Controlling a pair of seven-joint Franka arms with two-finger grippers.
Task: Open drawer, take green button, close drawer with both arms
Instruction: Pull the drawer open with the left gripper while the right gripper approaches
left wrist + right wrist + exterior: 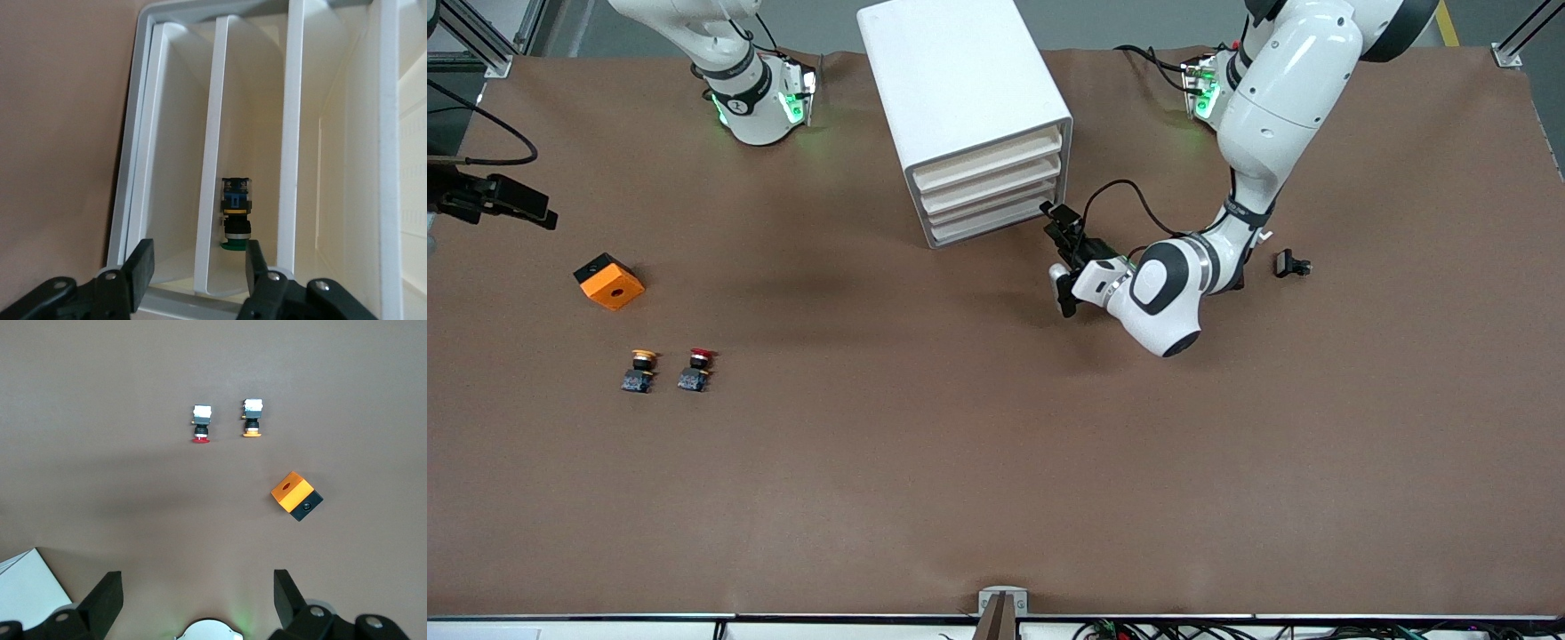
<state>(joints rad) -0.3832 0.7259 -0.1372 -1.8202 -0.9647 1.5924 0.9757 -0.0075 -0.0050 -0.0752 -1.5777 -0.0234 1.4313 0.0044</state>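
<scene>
The boxy white plastic cabinet (969, 107) stands on the matte brown table covering (996, 462), its four cream drawer fronts facing the left gripper (1060, 258), which is level with the lowest drawers. The left wrist view shows the smooth white drawer (220, 200), whose edge stands between the half-closed fingers (141, 273), and the green-capped button (236, 215) lying in it. The right gripper (193, 600), jaws spread wide and empty, waits above the table, its wrist view showing the red-capped button (201, 423), yellow-capped button (252, 417) and orange block (295, 495).
</scene>
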